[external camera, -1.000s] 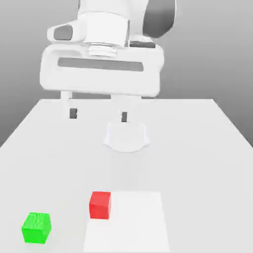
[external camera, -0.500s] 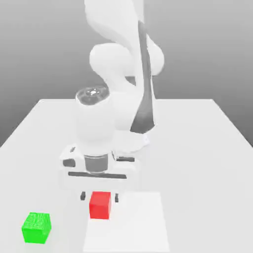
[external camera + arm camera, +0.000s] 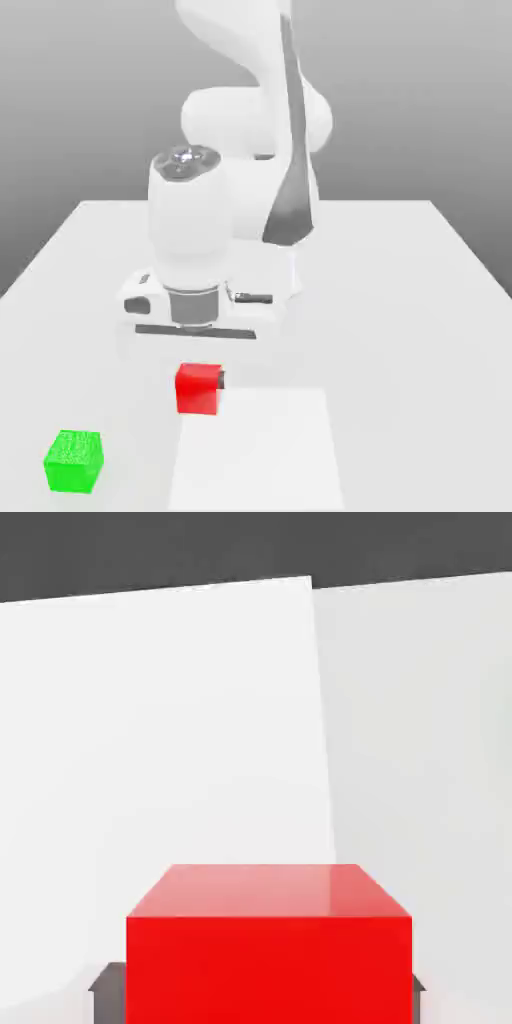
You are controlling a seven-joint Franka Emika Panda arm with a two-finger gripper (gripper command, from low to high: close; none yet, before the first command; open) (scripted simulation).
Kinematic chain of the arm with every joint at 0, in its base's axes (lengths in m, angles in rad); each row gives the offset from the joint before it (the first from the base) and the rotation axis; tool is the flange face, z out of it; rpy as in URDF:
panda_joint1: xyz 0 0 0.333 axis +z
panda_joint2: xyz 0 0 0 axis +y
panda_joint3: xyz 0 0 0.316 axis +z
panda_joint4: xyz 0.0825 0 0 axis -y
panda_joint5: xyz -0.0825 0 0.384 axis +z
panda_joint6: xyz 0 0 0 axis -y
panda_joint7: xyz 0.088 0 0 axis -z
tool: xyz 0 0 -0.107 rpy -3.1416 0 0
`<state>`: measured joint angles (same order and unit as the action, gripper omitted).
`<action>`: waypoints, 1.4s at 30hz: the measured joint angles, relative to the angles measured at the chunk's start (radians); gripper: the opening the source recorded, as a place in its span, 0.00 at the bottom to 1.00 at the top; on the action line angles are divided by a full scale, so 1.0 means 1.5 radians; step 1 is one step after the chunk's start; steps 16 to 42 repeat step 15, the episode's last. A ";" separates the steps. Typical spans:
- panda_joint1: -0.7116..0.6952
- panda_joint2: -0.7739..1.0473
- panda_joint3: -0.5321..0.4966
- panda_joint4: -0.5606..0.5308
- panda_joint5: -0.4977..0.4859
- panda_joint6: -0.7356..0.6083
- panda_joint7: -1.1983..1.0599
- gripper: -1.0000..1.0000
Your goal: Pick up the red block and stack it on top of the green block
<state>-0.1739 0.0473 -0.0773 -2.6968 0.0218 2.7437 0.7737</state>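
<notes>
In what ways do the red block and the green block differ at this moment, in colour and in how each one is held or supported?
The red block is red, while the green block is bright green. The red block is gripped between the fingers of the end effector; the green block sits ungripped on the table. Both are box-shaped.

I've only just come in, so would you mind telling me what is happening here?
The robot arm has the red block gripped in its pincer, apparently held above the table. The green block sits apart from it, nearer the exterior view's left edge, with nothing on top, so the stacking is not yet done.
</notes>
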 joint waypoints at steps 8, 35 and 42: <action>-0.067 0.082 -0.063 0.174 0.026 -0.094 0.206 0.00; -0.082 0.169 -0.050 0.189 0.058 -0.022 0.196 1.00; -0.082 0.169 -0.050 0.189 0.058 -0.022 0.196 1.00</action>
